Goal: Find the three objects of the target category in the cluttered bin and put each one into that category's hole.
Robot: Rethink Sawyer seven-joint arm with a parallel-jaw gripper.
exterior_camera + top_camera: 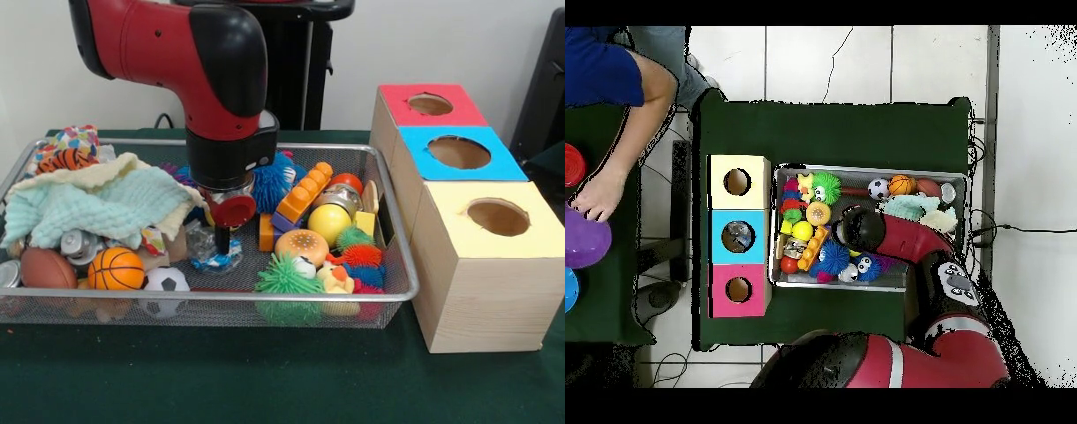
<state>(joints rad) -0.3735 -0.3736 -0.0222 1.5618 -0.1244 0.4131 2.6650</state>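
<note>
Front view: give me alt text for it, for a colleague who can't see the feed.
A red and black robot arm reaches down into a wire mesh bin crammed with toys, its end effector low among them near the middle. To the bin's right stand three wooden boxes with round holes, topped red, blue and yellow.

Wire-mesh bin (388, 296) heaped with toys, beside red box (424, 110), blue box (455, 159), yellow box (494, 256).

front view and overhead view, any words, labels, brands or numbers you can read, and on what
None can be read in either view.
The cans under the green cloth may carry print, but it is too blurred to read.
The three boxes show plain colored tops, with no writing.
</note>
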